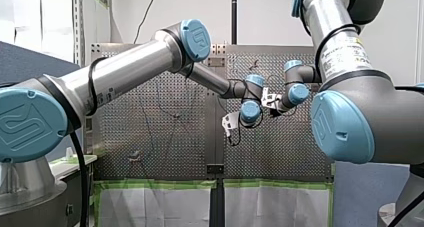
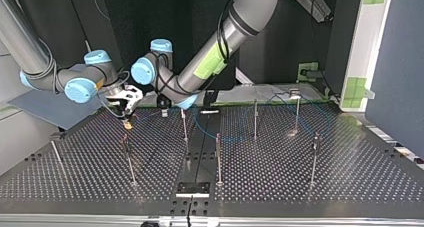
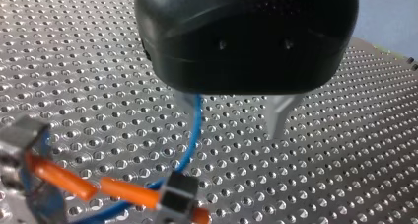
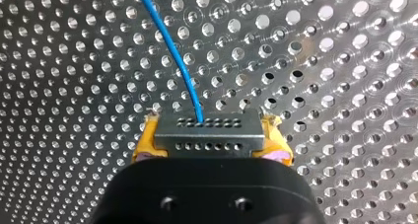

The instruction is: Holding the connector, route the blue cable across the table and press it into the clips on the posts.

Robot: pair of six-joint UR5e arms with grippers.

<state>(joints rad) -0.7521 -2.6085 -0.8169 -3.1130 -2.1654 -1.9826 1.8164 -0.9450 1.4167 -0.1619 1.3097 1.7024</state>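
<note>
My right gripper had its yellow-padded fingers clamped on the two short sides of the small grey rectangular connector, a block with two rows of pin holes in its face. The thin blue cable left one of the upper holes and ran ahead over the perforated metal surface. In the top view this grip sat at the far left of the surface. The thin upright metal posts stood nearer that camera and off to the right. One of the clips on them showed plainly up close, grey metal blocks with two orange rods, and no stretch of cable showed as pressed into one.

My left gripper hovered close by with its bare metal fingers apart. The cable passed down beside one of them, and I could not tell whether it touched.

The cable looked light and limp, likely to sag and curl unless held under slight tension. Its smooth jacket would probably slide through metal fingers, which would suit a loose guiding hold a short way along from the connector. The connector seemed rigid and the one sure place to grip. The thin wire's entry into it was probably the weak point, so any pull should be gentle and in line with the cable.
</note>
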